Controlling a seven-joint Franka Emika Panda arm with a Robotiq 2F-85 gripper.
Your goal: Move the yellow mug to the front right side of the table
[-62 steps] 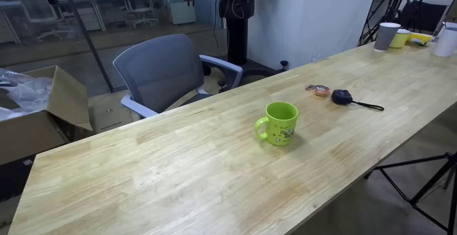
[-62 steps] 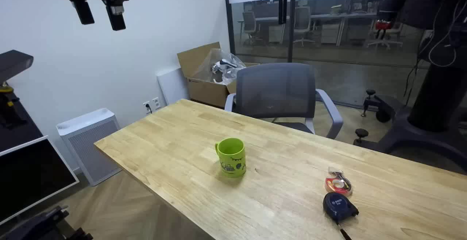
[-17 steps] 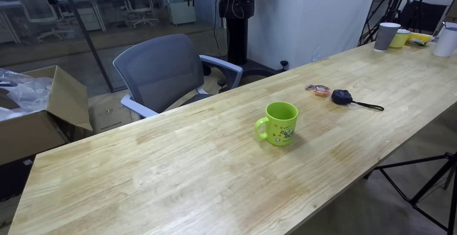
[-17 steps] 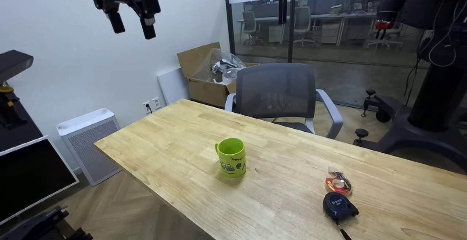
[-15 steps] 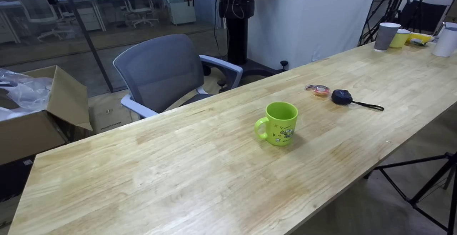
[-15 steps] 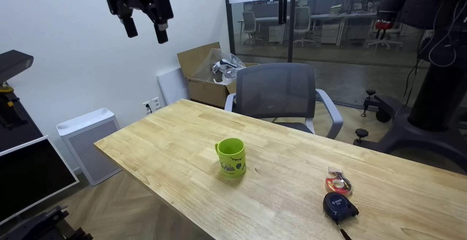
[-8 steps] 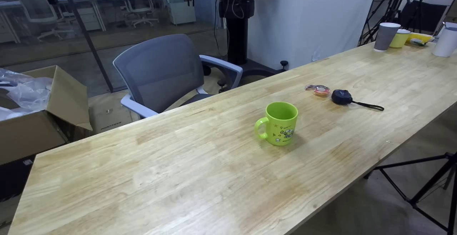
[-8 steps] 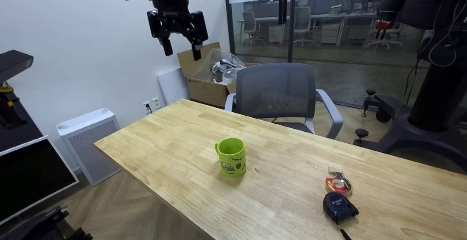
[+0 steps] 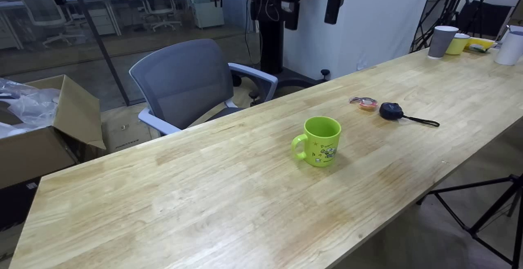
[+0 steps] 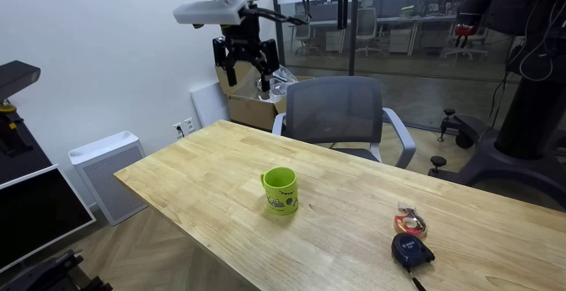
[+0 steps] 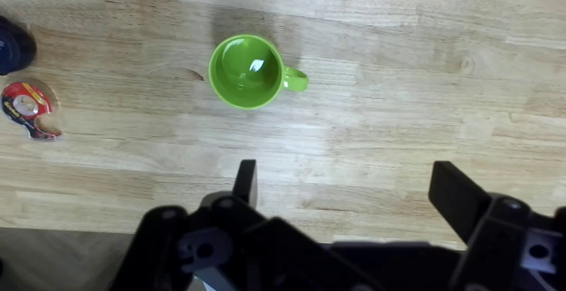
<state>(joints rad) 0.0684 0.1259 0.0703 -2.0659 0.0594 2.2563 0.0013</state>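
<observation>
Wrist view | gripper (image 11: pixel 343 168) spread wide, holding nothing | yellow-green mug (image 11: pixel 246 71): probably light, stiff, slippery; better grasp across, avoiding handle (image 11: pixel 296 78)

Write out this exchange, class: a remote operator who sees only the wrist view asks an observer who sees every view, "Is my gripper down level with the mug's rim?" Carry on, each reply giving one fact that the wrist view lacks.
Observer: No. In both exterior views the gripper hangs well above the yellow-green mug.
Operator: I look down into it. Is it plain on the outside?
Observer: No. In both exterior views printed drawings show on its side.
Operator: Does any other mug or cup stand on the table?
Observer: Yes. In an exterior view a yellow cup stands toward the far end, partly behind a grey cup.
</observation>
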